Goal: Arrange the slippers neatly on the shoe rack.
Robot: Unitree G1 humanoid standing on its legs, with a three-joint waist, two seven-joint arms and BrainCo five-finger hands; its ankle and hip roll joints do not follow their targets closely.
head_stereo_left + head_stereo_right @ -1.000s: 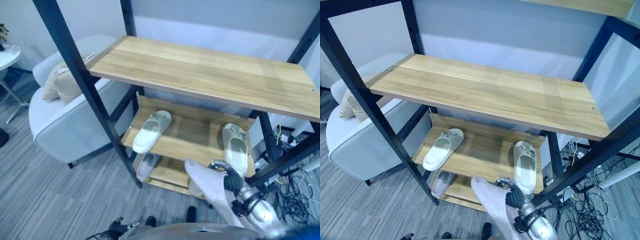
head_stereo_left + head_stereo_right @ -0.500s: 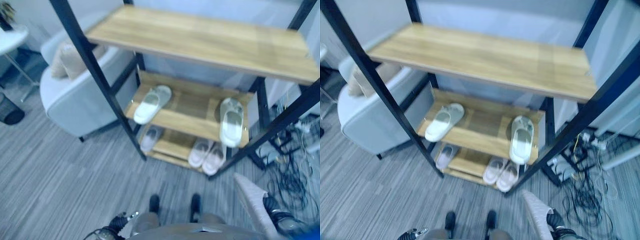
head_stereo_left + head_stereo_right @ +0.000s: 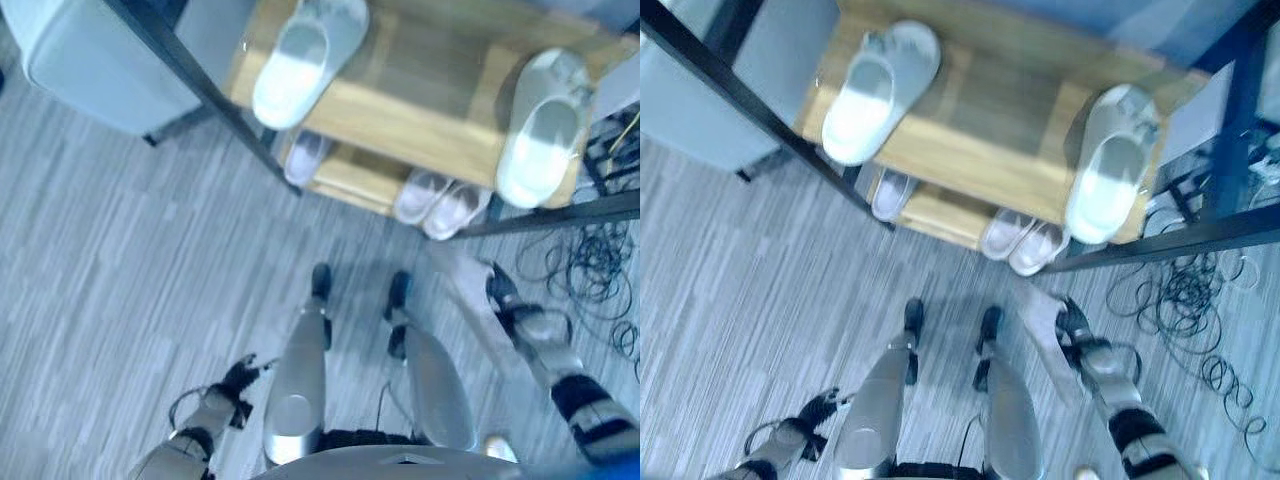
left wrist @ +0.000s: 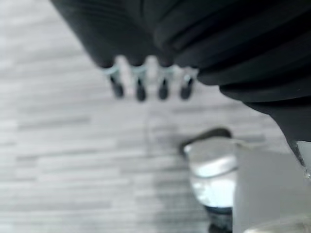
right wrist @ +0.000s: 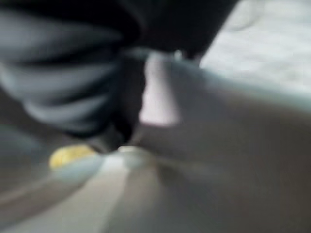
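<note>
A pale slipper (image 3: 1045, 322) is clamped in the right hand (image 3: 1076, 322), held low above the grey carpet (image 3: 110, 290), in front of the shoe rack (image 3: 970, 160). Two slippers (image 3: 880, 90) lie on its middle shelf, and three more on the bottom one. The left hand (image 3: 238, 378) hangs by the robot's side, fingers (image 4: 138, 89) straight and empty.

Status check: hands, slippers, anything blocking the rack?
Right hand shut on a pale slipper. Left hand low, empty, fingers relaxed. Two slippers on middle shelf, three below. Nothing blocks the rack.
</note>
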